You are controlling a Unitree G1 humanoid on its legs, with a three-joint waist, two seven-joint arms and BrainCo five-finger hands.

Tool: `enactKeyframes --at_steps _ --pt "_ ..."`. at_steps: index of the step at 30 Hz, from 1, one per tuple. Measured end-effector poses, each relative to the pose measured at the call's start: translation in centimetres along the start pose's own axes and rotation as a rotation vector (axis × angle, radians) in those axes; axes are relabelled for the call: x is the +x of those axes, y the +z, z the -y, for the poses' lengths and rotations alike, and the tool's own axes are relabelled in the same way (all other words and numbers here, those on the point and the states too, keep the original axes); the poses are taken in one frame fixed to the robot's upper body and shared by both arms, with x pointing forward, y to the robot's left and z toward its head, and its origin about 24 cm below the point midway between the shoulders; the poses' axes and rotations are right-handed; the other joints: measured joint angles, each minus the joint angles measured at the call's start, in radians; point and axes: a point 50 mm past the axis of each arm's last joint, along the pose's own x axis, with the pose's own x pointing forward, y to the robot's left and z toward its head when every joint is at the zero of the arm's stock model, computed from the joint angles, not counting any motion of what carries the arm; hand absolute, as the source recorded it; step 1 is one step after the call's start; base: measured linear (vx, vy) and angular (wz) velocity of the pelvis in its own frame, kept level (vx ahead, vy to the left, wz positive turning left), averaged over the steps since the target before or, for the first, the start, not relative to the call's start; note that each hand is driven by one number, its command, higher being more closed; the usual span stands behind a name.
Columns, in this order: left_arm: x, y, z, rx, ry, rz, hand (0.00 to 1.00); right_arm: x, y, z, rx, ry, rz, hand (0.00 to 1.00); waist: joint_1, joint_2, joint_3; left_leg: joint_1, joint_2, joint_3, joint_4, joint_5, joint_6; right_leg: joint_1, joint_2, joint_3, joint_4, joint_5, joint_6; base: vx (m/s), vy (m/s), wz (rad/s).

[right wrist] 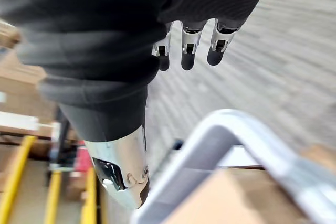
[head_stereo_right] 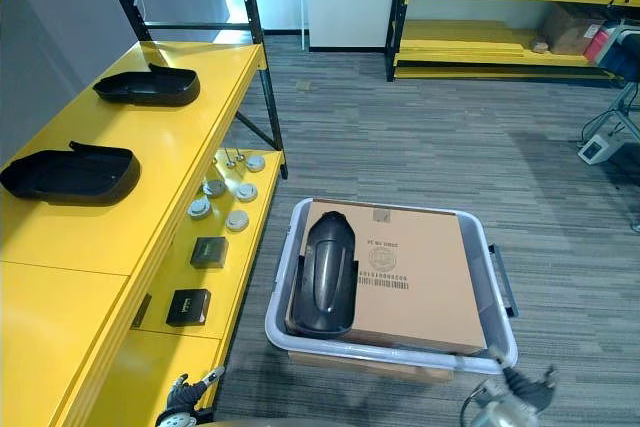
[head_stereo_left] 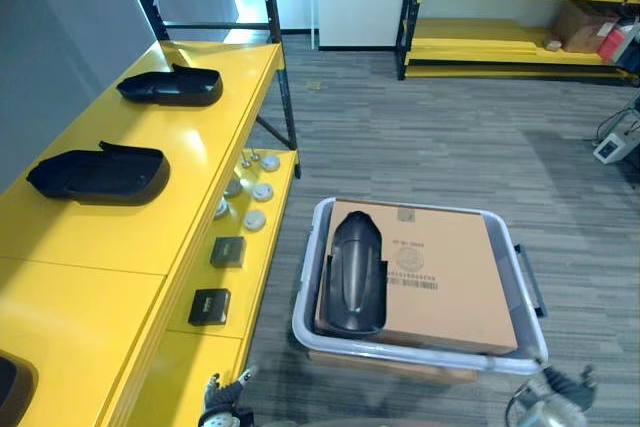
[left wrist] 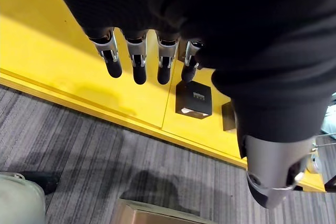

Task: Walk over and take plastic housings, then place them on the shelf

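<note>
The left hand [left wrist: 139, 66] hangs by the lower board of the long yellow shelf [head_stereo_left: 120, 237], and the right hand [right wrist: 189, 45] by the near corner of the pale grey plastic tote [head_stereo_left: 420, 355]; both have straight fingers and hold nothing. In the tote, a rounded black plastic housing [head_stereo_left: 355, 272] lies along the left side of a flat brown cardboard box [head_stereo_left: 450, 277]. Farther left, a nearer shelf housing [head_stereo_left: 100, 174] and a farther shelf housing [head_stereo_left: 172, 87], both black plastic, rest well apart on the shelf's top.

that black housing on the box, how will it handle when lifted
Probably stiff: the housing keeps its moulded shape lying on the box. Likely light for its size; the shelf housings look like thin hollow shells. Its glossy rounded back may slip or rock.
</note>
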Motion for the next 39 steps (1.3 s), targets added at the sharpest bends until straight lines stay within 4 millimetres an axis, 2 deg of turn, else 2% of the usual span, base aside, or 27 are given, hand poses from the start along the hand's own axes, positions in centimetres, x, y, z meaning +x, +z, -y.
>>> enactKeyframes --at_steps 1,3,4,5,6,7,8,10,12,15,18,19,20,22,25,30,34,39 --pt "0.0 0.1 -0.2 -0.001 0.004 0.01 0.0 -0.2 1.6 -1.3 0.008 0.063 0.073 0.0 0.0 -0.001 0.0 0.015 0.011 0.001 0.001 0.001 0.002 -0.009 0.011 -0.002 0.054 0.0 0.0 0.09 -0.055 0.07" --pt "-0.1 0.4 0.0 0.001 -0.003 0.021 0.0 -0.5 2.6 -2.2 0.022 0.12 0.119 0.0 0.0 0.008 0.0 0.022 0.03 -0.002 0.004 0.007 0.01 -0.071 0.025 0.001 0.18 -0.003 0.001 0.06 -0.054 -0.03" --pt "-0.2 0.2 0.2 0.006 -0.009 0.019 0.0 -1.0 3.2 -3.3 0.026 0.188 0.154 0.0 0.0 0.018 0.001 0.013 0.036 -0.013 0.015 0.007 0.011 -0.114 0.021 -0.01 0.199 -0.063 -0.004 0.09 -0.119 0.0" --pt "0.0 0.1 -0.2 0.022 -0.005 0.019 0.0 -1.8 3.8 -4.7 0.019 0.27 0.19 0.0 0.0 -0.004 -0.009 0.004 0.022 -0.017 0.025 0.006 0.01 -0.112 -0.003 -0.017 0.06 -0.044 -0.001 0.08 -0.135 0.17" --pt "0.1 0.0 -0.6 0.044 -0.001 0.015 0.0 -2.4 4.1 -5.9 0.014 0.339 0.218 0.0 -0.009 -0.031 -0.01 -0.007 0.011 -0.028 0.041 -0.003 -0.001 -0.103 -0.023 -0.023 0.013 -0.025 -0.013 0.12 -0.153 0.26" --pt "0.3 0.2 -0.5 0.061 -0.006 0.017 0.0 -2.6 4.1 -6.4 -0.006 0.382 0.229 0.0 -0.004 -0.032 -0.011 -0.01 0.02 -0.038 0.05 -0.005 -0.004 -0.084 -0.014 -0.035 -0.01 -0.015 -0.024 0.1 -0.129 0.27" --pt "0.3 0.4 -0.3 0.078 -0.015 0.025 0.0 -2.7 4.0 -7.2 -0.032 0.435 0.235 0.0 -0.002 -0.022 -0.003 -0.014 0.025 -0.051 0.068 -0.005 -0.004 -0.072 -0.01 -0.042 -0.018 -0.009 -0.026 0.09 -0.134 0.27" --pt "0.3 0.1 -0.2 0.081 -0.02 0.015 0.0 -2.5 3.4 -8.4 -0.079 0.499 0.228 0.0 -0.004 -0.015 0.007 -0.038 0.02 -0.074 0.114 -0.005 -0.005 -0.058 -0.014 -0.055 -0.018 -0.009 -0.026 0.05 -0.08 0.23" --pt "0.3 -0.1 -0.1 0.095 -0.026 0.021 0.0 -2.0 2.2 -9.5 -0.161 0.554 0.204 0.0 -0.005 0.02 0.006 -0.022 0.017 -0.103 0.064 -0.013 -0.019 -0.055 -0.008 -0.078 -0.02 -0.009 -0.026 0.03 -0.001 0.29" --pt "0.4 0.3 -0.3 0.127 -0.024 0.042 0.0 -1.9 0.0 -10.2 -0.288 0.604 0.139 0.0 0.001 0.029 0.008 -0.039 0.016 -0.133 0.065 -0.012 -0.02 -0.056 -0.015 -0.107 -0.03 -0.007 -0.022 0.04 0.034 0.4" --pt "0.6 0.5 -0.9 0.136 -0.01 0.048 0.0 -2.9 -1.4 -11.5 -0.367 0.67 0.098 0.0 0.003 0.016 0.016 -0.098 0.004 -0.149 0.179 -0.008 -0.02 -0.046 -0.023 -0.118 -0.032 0.025 -0.022 0.04 0.053 0.34" --pt "0.9 0.9 -1.5 0.148 0.003 0.061 0.0 -3.1 -1.8 -12.2 -0.373 0.68 0.084 0.0 0.004 -0.02 0.036 -0.137 -0.034 -0.162 0.176 -0.043 -0.026 -0.031 -0.055 -0.116 -0.04 0.027 -0.022 0.03 0.07 0.38" --pt "0.7 0.8 -1.2 0.152 -0.006 0.056 0.0 -2.8 -1.9 -12.6 -0.396 0.683 0.088 0.0 -0.005 0.007 0.028 -0.115 -0.044 -0.188 -0.016 0.086 -0.011 -0.033 -0.046 -0.131 -0.042 0.036 -0.008 0.05 0.095 0.32" --pt "0.7 0.7 -1.1 0.156 -0.011 0.059 0.0 -2.8 -2.6 -13.1 -0.44 0.697 0.062 0.0 0.008 0.014 0.028 -0.106 -0.044 -0.186 -0.052 0.096 0.009 -0.037 -0.05 -0.134 -0.042 0.035 -0.001 0.07 0.072 0.2" --pt "1.0 0.6 -2.4 0.188 0.016 0.053 0.0 -3.9 -3.4 -14.5 -0.472 0.754 0.043 0.0 0.029 -0.018 0.044 -0.111 -0.052 -0.189 -0.043 0.096 0.009 -0.035 -0.065 -0.134 -0.047 0.046 0.013 0.05 0.055 0.08" --pt "1.0 0.1 -2.5 0.223 0.018 0.04 0.0 -4.0 -4.1 -16.1 -0.551 0.791 0.034 0.0 0.029 -0.021 0.046 -0.122 -0.053 -0.217 -0.042 0.096 0.009 -0.035 -0.059 -0.143 -0.06 0.055 0.008 0.02 0.018 0.13" --pt "1.0 0.2 -2.4 0.23 0.018 0.045 0.0 -4.0 -5.1 -16.2 -0.644 0.796 0.004 0.0 0.027 -0.016 0.058 -0.15 -0.052 -0.236 -0.043 0.103 0.012 -0.036 -0.054 -0.176 -0.086 0.056 0.007 0.0 -0.026 0.16" --pt "1.1 0.8 -2.2 0.237 0.018 0.051 0.0 -4.5 -6.1 -16.1 -0.706 0.784 -0.039 0.0 0.026 -0.016 0.077 -0.169 -0.052 -0.261 -0.099 0.178 0.003 -0.053 -0.05 -0.197 -0.11 0.071 0.003 -0.05 -0.025 0.17"
